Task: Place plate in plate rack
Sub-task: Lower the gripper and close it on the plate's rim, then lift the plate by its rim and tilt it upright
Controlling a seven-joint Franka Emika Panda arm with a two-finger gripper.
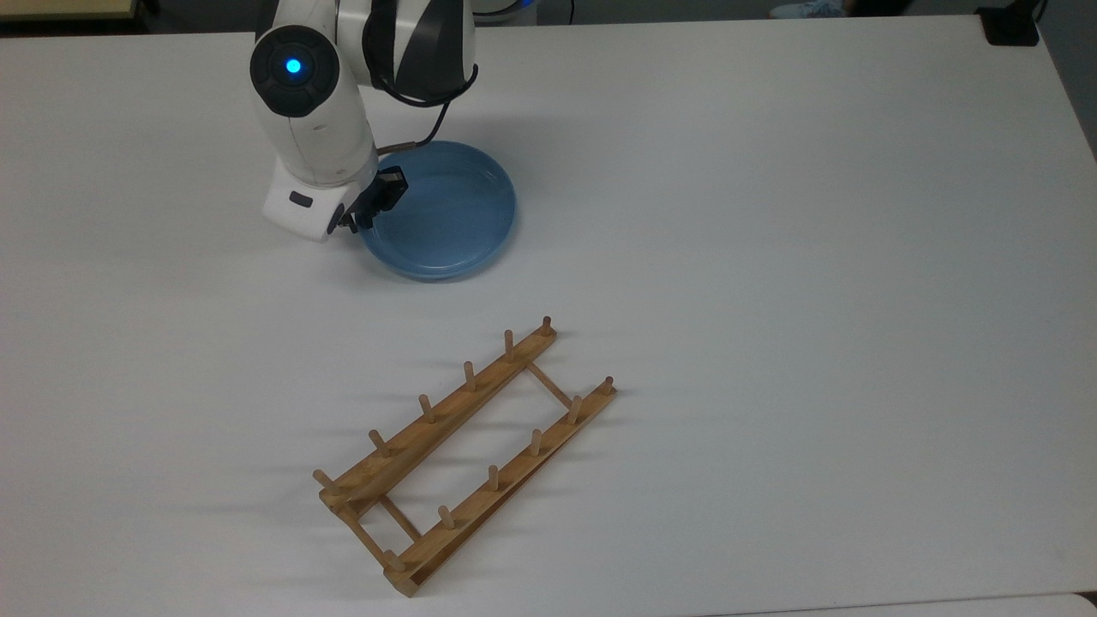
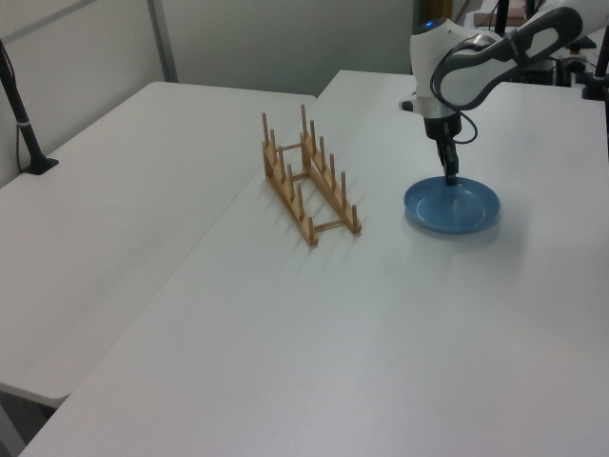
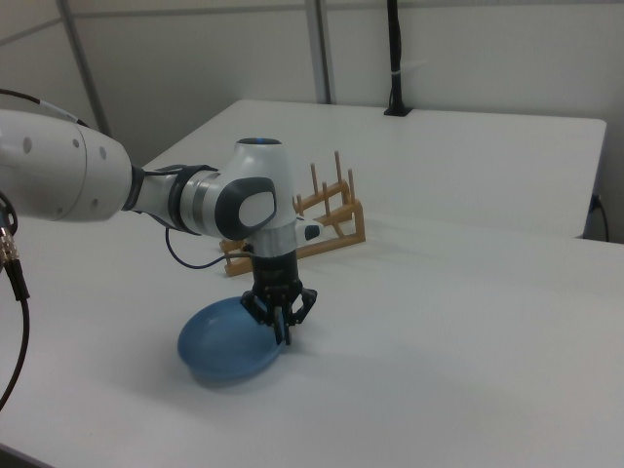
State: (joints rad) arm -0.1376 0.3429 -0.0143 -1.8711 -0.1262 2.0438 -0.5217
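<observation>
My wrist points straight down, and my end effector (image 3: 284,330) straddles the rim of the light-blue plate (image 1: 446,214) at the top view's left edge, fingers closed on it. The plate lies flat on the white counter (image 1: 771,257), well apart from the wooden plate rack (image 1: 467,454).

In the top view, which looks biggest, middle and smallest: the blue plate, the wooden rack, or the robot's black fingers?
1. Rack, the longest.
2. Plate, about half as long as the rack.
3. Fingers of the end effector, far smaller, though they sit nearer the camera.
</observation>
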